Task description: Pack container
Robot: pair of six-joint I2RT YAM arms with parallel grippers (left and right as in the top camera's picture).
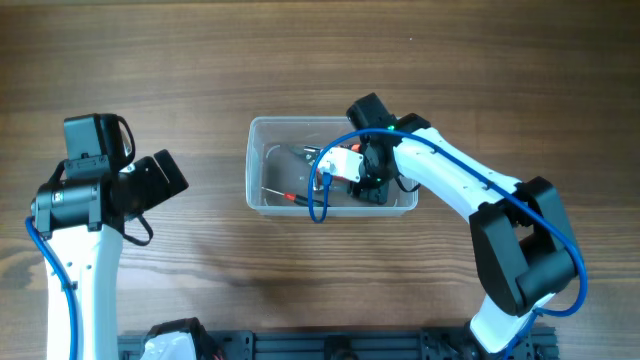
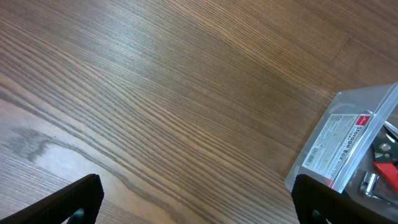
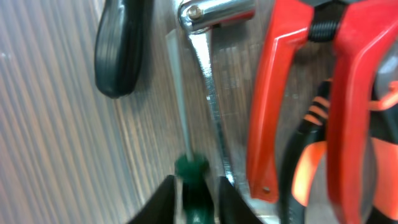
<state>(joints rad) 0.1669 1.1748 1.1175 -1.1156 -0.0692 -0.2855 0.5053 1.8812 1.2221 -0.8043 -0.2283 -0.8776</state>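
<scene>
The clear plastic container stands mid-table and holds several hand tools. My right gripper reaches down inside it at its right end. In the right wrist view the right gripper is opening around the green handle of a screwdriver, whose thin shaft points away along the container floor. Red-handled pliers, a chrome tool and a black handle lie beside it. My left gripper is open and empty over bare table left of the container.
A white label with a red stripe is on the container's end wall. Blue cables loop from the right arm over the container. A black rail runs along the table's front edge.
</scene>
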